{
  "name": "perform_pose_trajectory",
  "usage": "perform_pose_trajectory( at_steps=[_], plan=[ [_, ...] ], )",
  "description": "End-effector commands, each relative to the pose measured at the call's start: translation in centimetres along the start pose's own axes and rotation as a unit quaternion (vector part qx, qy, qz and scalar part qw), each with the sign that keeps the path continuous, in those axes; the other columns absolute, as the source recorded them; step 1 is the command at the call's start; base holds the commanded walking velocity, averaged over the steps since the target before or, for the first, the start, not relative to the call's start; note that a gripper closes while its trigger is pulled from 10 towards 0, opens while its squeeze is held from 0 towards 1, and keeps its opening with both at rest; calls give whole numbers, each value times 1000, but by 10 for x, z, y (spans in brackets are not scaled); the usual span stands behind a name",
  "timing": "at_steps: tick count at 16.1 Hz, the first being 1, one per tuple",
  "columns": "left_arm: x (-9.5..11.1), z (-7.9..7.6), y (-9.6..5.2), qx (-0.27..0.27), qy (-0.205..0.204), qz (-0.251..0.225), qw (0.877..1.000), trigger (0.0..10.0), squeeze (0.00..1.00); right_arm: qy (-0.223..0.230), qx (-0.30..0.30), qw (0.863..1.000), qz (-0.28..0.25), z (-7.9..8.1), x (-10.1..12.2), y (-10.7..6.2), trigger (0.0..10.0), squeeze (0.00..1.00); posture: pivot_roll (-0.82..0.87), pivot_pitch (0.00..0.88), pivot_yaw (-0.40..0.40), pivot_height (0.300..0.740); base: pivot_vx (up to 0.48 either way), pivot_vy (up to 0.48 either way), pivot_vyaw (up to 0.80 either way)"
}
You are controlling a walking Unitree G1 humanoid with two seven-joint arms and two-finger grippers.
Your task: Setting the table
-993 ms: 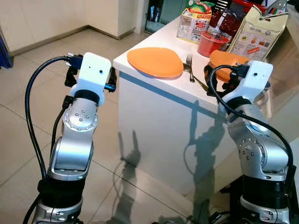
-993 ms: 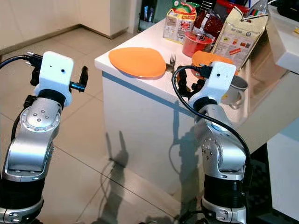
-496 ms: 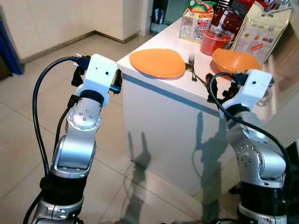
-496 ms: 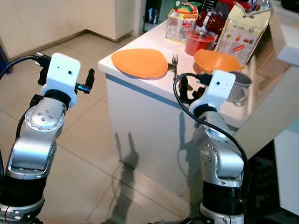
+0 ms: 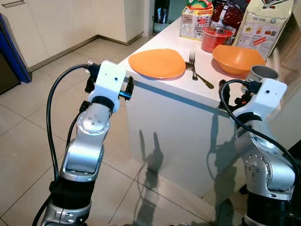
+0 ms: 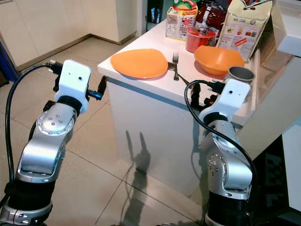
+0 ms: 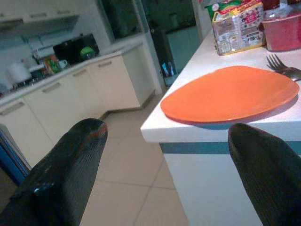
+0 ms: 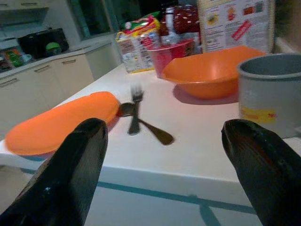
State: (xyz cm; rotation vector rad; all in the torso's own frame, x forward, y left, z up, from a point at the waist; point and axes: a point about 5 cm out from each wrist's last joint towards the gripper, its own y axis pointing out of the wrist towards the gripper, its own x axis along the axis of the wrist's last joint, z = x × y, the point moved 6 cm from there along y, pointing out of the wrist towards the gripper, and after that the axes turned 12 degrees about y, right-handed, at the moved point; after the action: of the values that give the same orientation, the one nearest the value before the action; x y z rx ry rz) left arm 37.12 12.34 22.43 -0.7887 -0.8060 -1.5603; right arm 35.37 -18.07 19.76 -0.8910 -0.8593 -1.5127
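An orange plate lies near the corner of the white table. A fork and a spoon lie to its right. Further right stand an orange bowl and a grey cup. My left gripper is open and empty, held off the table's left corner and facing the plate. My right gripper is open and empty, level with the table's front edge. It faces the fork, the bowl and the cup.
A carton, a red tub and a large paper bag crowd the back of the table. Tiled floor spreads to the left, with pale cabinets beyond. A white counter rises on the right.
The whole picture has shifted, so the camera has moved. The right wrist now sits lower against the table's front edge, uncovering the bowl and the cup.
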Motion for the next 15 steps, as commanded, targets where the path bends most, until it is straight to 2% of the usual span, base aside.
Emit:
perform_pose_trajectory(
  at_steps=[1,2,3,4,5,7,8,9,10,15],
  plan=[
    [-1,-2,1,-9,-12,3,1000,10000,0,8,15,1000,-11,6,5,-1,10000,0,29,0,-10,740,0,0,0],
    [1,-2,2,-13,-17,-1,1000,10000,337,16,19,1000,-10,7,3,0,10000,0,41,0,-14,740,0,0,0],
    [3,-2,2,-13,-19,-3,1000,10000,1000,20,21,1000,-9,9,2,0,10000,478,46,0,-14,740,0,0,0],
    [4,-2,2,-17,-21,-6,1000,10000,1000,27,30,999,-8,13,1,1,10000,1000,47,0,-12,740,0,0,0],
    [3,0,3,-15,-15,-5,1000,10000,1000,34,45,998,-9,19,1,0,10000,1000,43,0,-9,740,0,0,0],
    [3,3,5,-8,1,-5,1000,10000,1000,30,49,998,-4,20,0,1,10000,1000,42,0,-8,740,0,0,0],
    [2,4,6,-1,3,-3,1000,10000,608,12,45,999,8,18,-5,2,10000,1000,43,0,-8,740,0,0,0],
    [5,6,7,4,14,-9,1000,10000,0,-10,38,999,16,16,-9,3,10000,878,48,0,-10,740,0,0,0],
    [6,7,8,7,22,-12,1000,10000,0,-13,37,999,19,15,-12,4,10000,0,51,0,-11,740,0,0,0],
    [10,11,10,14,33,-24,999,10000,0,-18,57,998,22,25,-17,7,10000,0,69,0,-23,740,0,0,0]
  ],
)
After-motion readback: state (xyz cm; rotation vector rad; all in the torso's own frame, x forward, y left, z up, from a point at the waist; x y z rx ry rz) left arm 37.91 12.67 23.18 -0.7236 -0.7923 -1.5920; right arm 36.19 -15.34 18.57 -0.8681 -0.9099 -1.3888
